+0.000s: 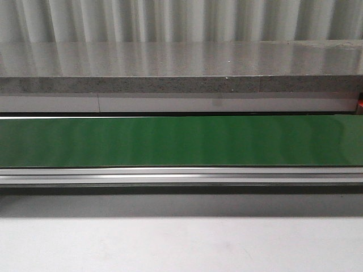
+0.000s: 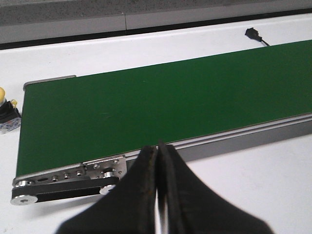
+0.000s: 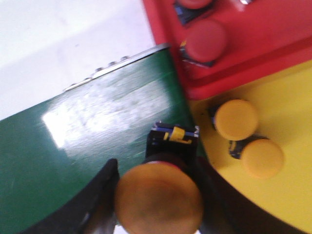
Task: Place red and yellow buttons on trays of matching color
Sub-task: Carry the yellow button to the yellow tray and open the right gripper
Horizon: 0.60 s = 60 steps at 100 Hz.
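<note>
The front view shows a long green belt (image 1: 181,140) running across the white surface (image 1: 181,243) from left edge to right edge, with a metal rail (image 1: 181,175) along its near side and a grey speckled ledge (image 1: 181,84) behind it. Neither arm nor any button appears in this view. No brand, label or writing can be read in any of the three views.

In the left wrist view the left claw (image 2: 158,161) has its two dark fingers (image 2: 141,195) pressed together with nothing between them, hanging over the near rail close to the end of the belt. Beyond that end corner, on the white surface, a yellow button (image 2: 7,109) on a black base sits just beside the belt, cut off by the picture's edge. A black plug (image 2: 253,34) lies on the surface near the belt's far side.

In the right wrist view the right claw (image 3: 158,195) is closed around a yellow button (image 3: 158,200), its dark fingers (image 3: 100,200) on either side of the cap, and the black base with a yellow clip (image 3: 174,135) shows past it. This held button hangs over the end of the belt, right at the rim of the yellow tray (image 3: 292,161). Two more yellow buttons (image 3: 236,119) (image 3: 262,158) lie on the yellow tray, touching or nearly touching each other. The red tray (image 3: 273,44) overlaps the yellow tray's edge and holds a red button (image 3: 205,41), with a second red button (image 3: 195,4) partly cut off.
</note>
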{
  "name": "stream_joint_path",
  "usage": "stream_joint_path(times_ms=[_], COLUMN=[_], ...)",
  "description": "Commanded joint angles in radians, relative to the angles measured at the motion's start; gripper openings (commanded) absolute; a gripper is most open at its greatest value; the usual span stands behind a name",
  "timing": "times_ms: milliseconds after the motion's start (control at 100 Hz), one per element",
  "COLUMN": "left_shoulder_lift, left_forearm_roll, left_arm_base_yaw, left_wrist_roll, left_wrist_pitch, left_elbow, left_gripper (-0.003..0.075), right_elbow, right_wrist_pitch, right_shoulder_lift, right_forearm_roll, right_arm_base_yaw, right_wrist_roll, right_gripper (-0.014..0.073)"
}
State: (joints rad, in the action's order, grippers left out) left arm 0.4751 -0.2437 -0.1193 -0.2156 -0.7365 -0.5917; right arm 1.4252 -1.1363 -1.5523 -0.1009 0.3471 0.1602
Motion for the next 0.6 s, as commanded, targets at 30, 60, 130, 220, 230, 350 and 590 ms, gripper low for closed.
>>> stream_joint_path(times_ms=[30,60,130,220,230,350,590], left_shoulder_lift=[0.004,0.004,0.004,0.004,0.004,0.004,0.004], left_forearm_roll=[-0.024,-0.024,-0.024,-0.024,-0.024,-0.024,-0.024], left_arm_base_yaw=[-0.008,-0.008,-0.008,-0.008,-0.008,-0.008,-0.008], left_wrist_roll=[-0.002,-0.002,-0.002,-0.002,-0.002,-0.002,-0.002], left_wrist_pitch=[0.065,0.065,0.065,0.065,0.065,0.065,0.065], left_elbow=[-0.024,-0.024,-0.024,-0.024,-0.024,-0.024,-0.024], left_gripper=[-0.002,-0.002,-0.002,-0.002,-0.002,-0.002,-0.002], right_elbow=[0.02,0.02,0.02,0.016,0.014,-0.023,-0.107], right_wrist_pitch=[0.025,0.028,0.031,0.046,0.048,0.084,0.214], right_shoulder_lift=[0.045,0.045,0.045,0.041,0.04,0.021,-0.053], right_forearm_roll=[0.0,0.0,0.0,0.0,0.0,-0.004,-0.035], right_arm_base_yaw=[0.106,0.138,0.203,0.275,0.286,0.339,0.339], right_wrist_roll=[0.003,0.003,0.008,0.029,0.031,0.047,0.047], right_gripper=[0.0195,0.0195,0.0195,0.0195,0.0195,0.0195,0.0195])
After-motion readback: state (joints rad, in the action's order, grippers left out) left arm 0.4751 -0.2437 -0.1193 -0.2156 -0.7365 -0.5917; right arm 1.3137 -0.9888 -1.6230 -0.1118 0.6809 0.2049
